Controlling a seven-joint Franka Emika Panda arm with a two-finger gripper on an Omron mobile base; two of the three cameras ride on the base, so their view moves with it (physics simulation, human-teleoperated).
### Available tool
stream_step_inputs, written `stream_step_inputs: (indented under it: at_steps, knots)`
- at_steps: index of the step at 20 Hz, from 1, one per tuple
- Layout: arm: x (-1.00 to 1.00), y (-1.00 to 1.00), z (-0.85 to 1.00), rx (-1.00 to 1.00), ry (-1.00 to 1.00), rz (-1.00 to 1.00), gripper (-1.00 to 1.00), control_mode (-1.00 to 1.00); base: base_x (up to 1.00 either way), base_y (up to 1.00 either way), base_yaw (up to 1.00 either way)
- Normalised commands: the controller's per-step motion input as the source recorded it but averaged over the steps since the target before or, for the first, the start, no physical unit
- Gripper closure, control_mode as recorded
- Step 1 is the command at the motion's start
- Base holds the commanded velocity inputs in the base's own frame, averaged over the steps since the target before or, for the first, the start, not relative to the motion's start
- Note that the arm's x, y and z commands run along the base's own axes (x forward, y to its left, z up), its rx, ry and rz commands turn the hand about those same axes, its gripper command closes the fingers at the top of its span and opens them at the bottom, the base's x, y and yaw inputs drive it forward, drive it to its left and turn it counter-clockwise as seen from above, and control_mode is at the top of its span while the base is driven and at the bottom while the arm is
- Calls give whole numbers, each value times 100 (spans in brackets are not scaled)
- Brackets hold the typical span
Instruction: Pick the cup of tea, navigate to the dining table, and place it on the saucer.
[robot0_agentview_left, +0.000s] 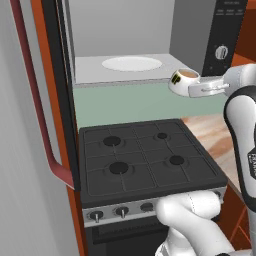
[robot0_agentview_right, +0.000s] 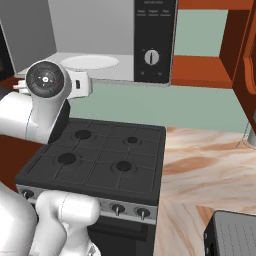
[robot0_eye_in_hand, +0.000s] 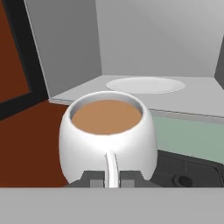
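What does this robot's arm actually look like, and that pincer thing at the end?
The arm is made of glossy white rounded segments with dark joints. One joint has a round dark cap with a small red mark. The pincer ends in two small dark grey fingertips.

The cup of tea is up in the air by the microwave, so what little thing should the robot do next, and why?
Probably draw the cup of tea back, level, away from the open microwave. The tool grips its handle, it hangs above the stove, and the brown tea sits near the rim.
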Motion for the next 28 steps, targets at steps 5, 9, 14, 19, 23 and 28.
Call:
stream_step_inputs:
  at_steps: [5, 9, 14, 19, 23, 28]
  knots:
    - [0, 0, 0, 0, 0, 0, 100, -100, 0, 0, 0]
    - [0, 0, 0, 0, 0, 0, 100, 100, -1, 0, 0]
    - [0, 0, 0, 0, 0, 0, 100, 100, -84, 0, -8]
    - [0, 0, 0, 0, 0, 0, 100, 100, -100, 0, -15]
    - [0, 0, 0, 0, 0, 0, 100, 100, -100, 0, -13]
    - [0, 0, 0, 0, 0, 0, 100, 100, -92, 0, -4]
